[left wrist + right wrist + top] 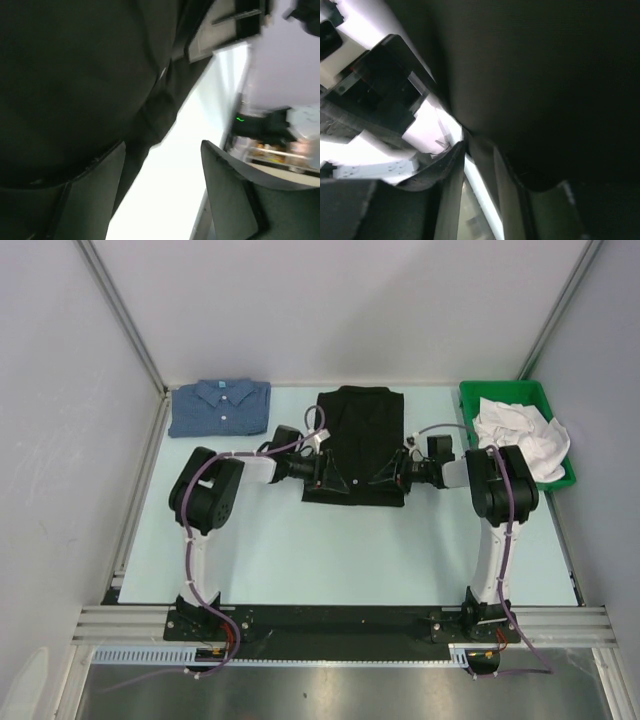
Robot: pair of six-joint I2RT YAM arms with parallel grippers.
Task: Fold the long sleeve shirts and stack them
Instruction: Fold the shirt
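Note:
The black long sleeve shirt (362, 435) lies folded at the middle of the table, and its cloth fills the left wrist view (75, 75) and the right wrist view (545, 75). The blue one (220, 407) lies folded at the back left. My left gripper (325, 477) is low at the black shirt's near left edge. It (162, 145) is open, with bare table between its fingers and cloth beyond one finger (90, 200). My right gripper (392, 477) is at the near right edge. Its jaws (479, 145) are drawn close, with a fold of black cloth between the tips.
A green bin (500, 390) with crumpled white cloth (520, 435) stands at the back right, close to my right arm. Grey walls enclose the table on three sides. A metal rail runs along the near edge, at the arm bases.

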